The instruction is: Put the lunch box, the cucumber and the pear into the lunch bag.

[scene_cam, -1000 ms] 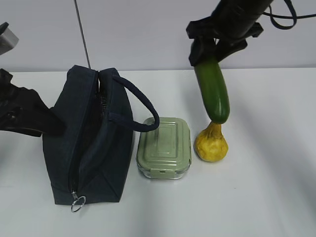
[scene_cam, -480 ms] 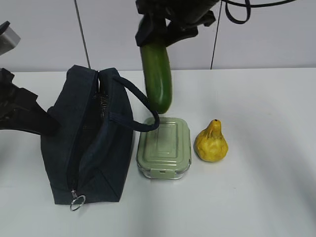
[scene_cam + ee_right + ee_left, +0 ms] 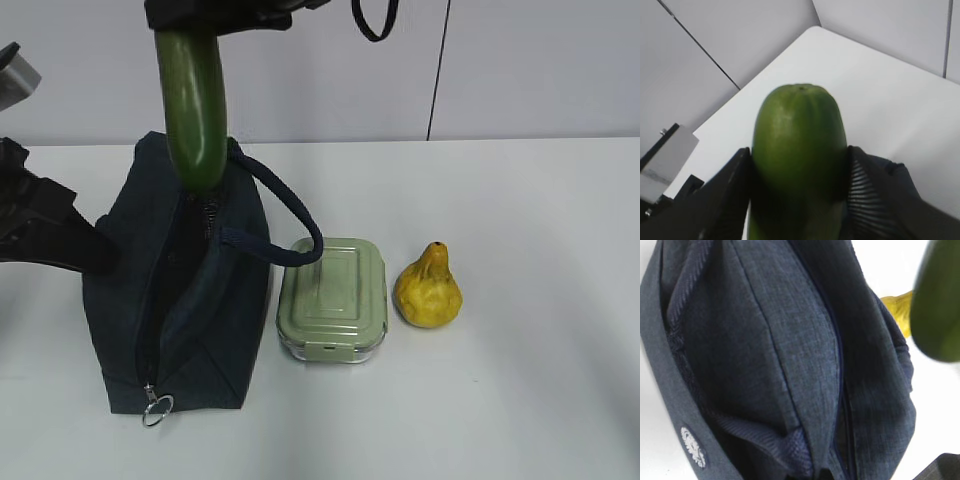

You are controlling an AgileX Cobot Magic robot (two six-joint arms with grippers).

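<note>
Green cucumber (image 3: 194,110) above lunch bag (image 3: 180,300)

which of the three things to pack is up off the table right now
The cucumber: it hangs upright from the right gripper above the lunch bag. The lunch box and pear sit on the table.

Right gripper (image 3: 215,14) holds cucumber (image 3: 194,110) upright above lunch bag (image 3: 185,285); lunch box (image 3: 333,298), pear (image 3: 428,288) beside.
</note>
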